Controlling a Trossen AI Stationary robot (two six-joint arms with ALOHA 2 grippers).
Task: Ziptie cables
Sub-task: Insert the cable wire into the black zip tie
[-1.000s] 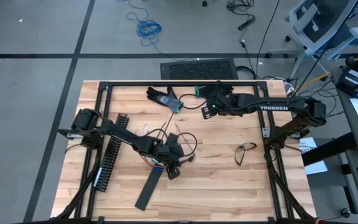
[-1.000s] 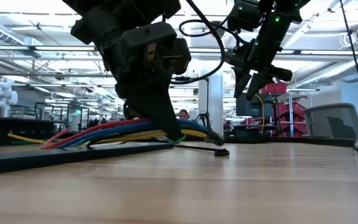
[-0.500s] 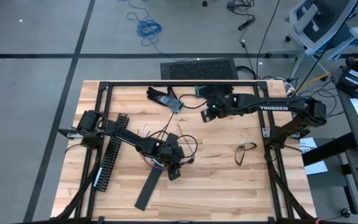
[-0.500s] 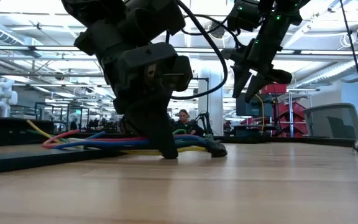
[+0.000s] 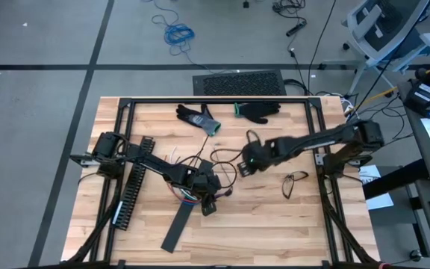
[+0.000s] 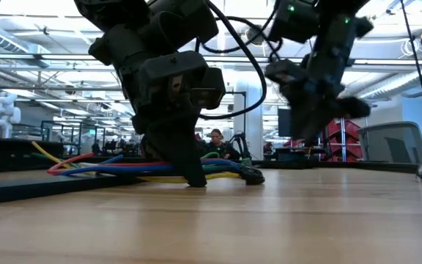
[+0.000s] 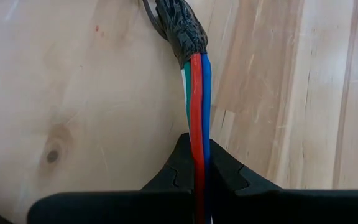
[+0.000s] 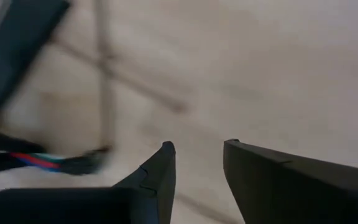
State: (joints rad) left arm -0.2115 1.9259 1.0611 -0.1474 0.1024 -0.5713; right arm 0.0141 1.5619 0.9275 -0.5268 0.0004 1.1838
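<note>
Left gripper (image 7: pixel 196 171) holding: fingers clamped shut on the cables (image 7: pixel 196 93), pinned flat on the counter (image 7: pixel 73 93) mid-table. My right gripper (image 8: pixel 194 152) just swung in from the back, fingers part-open, empty. Judging it's not yet lined up for the ziptie.

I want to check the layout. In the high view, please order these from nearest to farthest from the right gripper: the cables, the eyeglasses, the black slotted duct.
From the right gripper:
1. cables, toward the left arm
2. eyeglasses, on the right side
3. black slotted duct, by the left edge
</note>
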